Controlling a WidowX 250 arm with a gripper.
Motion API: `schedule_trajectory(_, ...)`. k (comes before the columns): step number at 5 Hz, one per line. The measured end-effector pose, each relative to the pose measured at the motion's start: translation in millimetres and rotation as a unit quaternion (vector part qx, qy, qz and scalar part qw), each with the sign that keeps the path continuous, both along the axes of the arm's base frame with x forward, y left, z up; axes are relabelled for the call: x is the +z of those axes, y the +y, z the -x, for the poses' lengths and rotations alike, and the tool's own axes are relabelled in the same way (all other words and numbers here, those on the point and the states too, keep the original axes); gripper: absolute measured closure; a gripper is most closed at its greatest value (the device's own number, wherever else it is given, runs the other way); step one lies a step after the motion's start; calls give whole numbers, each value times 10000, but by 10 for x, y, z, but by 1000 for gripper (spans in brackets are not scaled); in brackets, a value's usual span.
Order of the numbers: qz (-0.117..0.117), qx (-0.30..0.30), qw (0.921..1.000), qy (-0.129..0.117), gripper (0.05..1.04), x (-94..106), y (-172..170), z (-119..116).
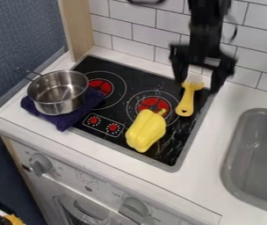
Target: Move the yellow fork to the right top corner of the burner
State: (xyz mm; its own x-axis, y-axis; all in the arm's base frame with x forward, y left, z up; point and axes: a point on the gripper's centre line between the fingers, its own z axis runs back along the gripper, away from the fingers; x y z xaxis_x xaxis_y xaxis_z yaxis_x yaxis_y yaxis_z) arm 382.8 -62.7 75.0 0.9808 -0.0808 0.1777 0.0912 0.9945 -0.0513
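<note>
oven front (95, 178) nearest, the yellow fork (186, 102) lies by the spread claw (196, 85).

Your one camera looks from above front side of toy kitchen, slanting down across table (206, 178) toward tiled wall (133, 15). Fairly close to you: whole cooktop (182, 128) mid-view, sink (229, 151) cut by right edge, knobbed front panel (71, 170) lower left.
</note>
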Motion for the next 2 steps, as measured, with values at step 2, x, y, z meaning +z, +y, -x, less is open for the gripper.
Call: schedule_trajectory(2, -16, -168, 9998, -119, 83, 259, 152, 233)
